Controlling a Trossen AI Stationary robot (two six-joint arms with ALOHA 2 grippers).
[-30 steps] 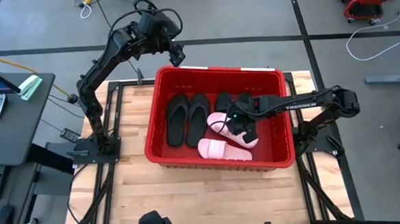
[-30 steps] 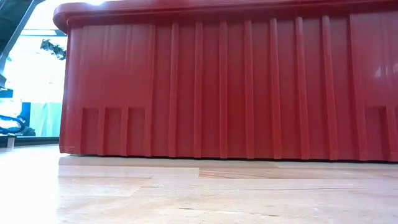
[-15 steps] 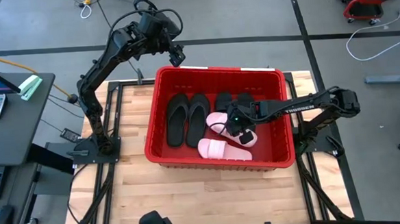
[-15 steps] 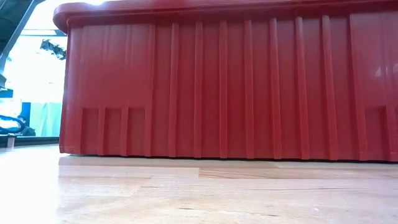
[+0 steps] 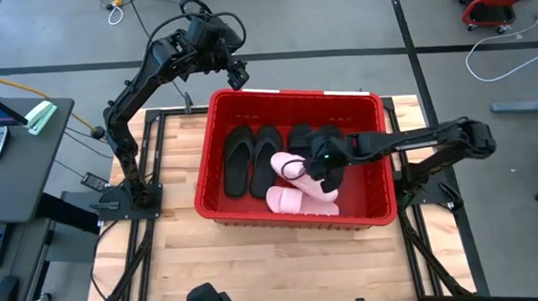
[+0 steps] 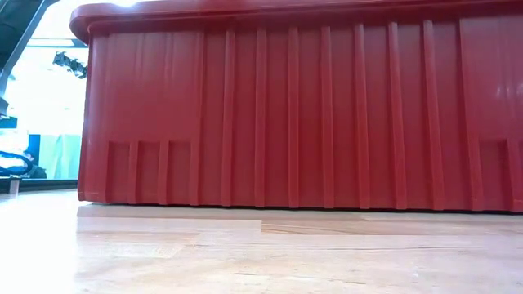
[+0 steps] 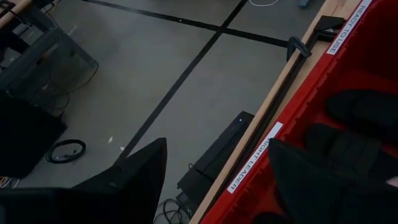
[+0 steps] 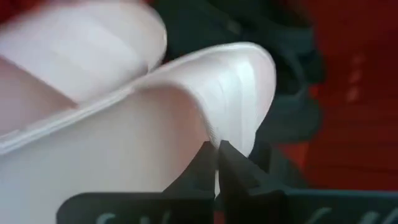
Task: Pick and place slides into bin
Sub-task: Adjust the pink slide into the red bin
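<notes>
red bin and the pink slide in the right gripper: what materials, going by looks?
Bin: looks like rigid moulded plastic, semi-gloss; the sign is the ribbed walls, rolled rim and soft highlights.

Pink slide: probably moulded foam or soft rubber, matte; its thick one-piece strap shows fine ridges and no shine. The right gripper is shut on the strap's edge. Foam versus rubber can't be settled by look.

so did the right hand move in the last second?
Yes. In the high view the right hand has tilted in about the same spot, tipping up the pink slide it grips.
</notes>
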